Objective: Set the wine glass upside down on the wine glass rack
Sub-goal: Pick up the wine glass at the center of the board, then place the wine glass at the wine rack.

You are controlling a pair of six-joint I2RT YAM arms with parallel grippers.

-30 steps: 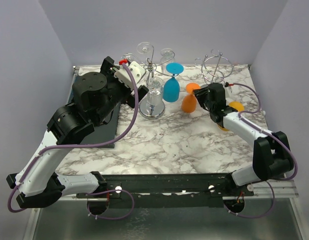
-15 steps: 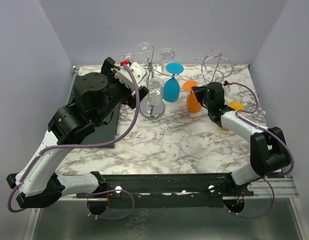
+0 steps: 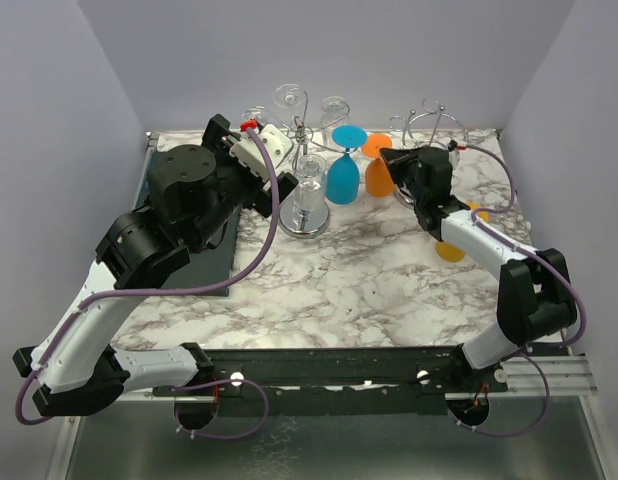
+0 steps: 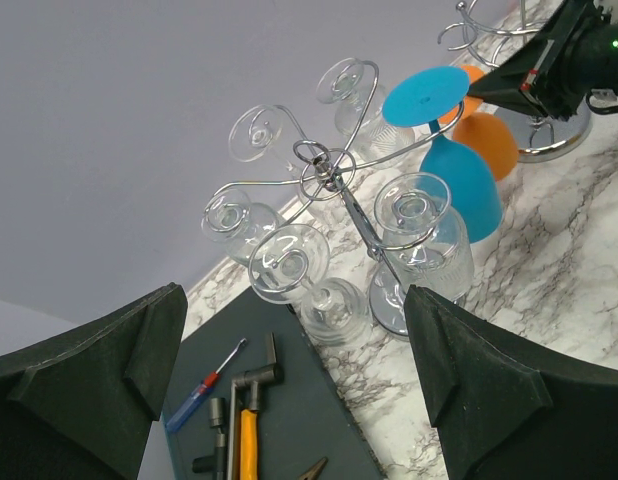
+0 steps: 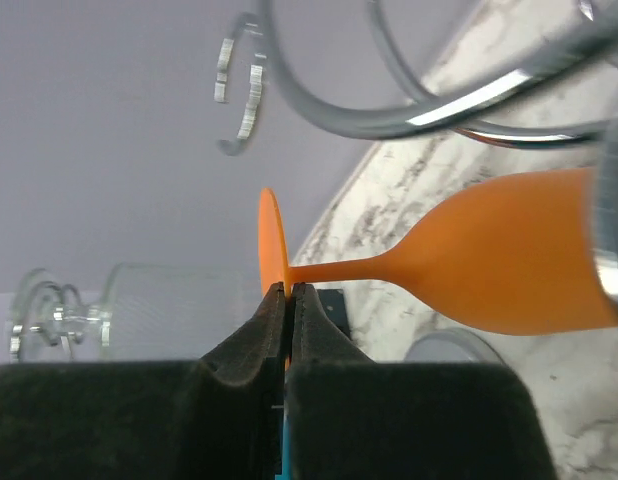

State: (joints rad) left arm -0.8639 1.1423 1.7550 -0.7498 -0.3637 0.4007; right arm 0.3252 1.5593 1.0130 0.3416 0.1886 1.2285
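My right gripper (image 3: pixel 392 160) is shut on the foot of an orange wine glass (image 3: pixel 378 178) and holds it upside down, off the table. The glass hangs between the blue glass (image 3: pixel 342 176) and the empty chrome rack (image 3: pixel 434 135). In the right wrist view the pads (image 5: pixel 274 305) pinch the foot's thin edge, with the bowl (image 5: pixel 509 260) beside the rack's wire (image 5: pixel 439 110). The glass also shows in the left wrist view (image 4: pixel 486 140). My left gripper (image 4: pixel 299 330) is open and empty, facing the left rack (image 4: pixel 324 175), which holds several clear glasses.
A second orange glass (image 3: pixel 451 248) lies on the marble behind my right forearm. A dark mat (image 4: pixel 279 420) with a screwdriver (image 4: pixel 204 385) and other tools lies at the left. The left rack's round base (image 3: pixel 304 222) stands mid-table.
My right gripper has carried the orange glass up and back, still beside the blue glass and the empty rack. The left arm has not moved.
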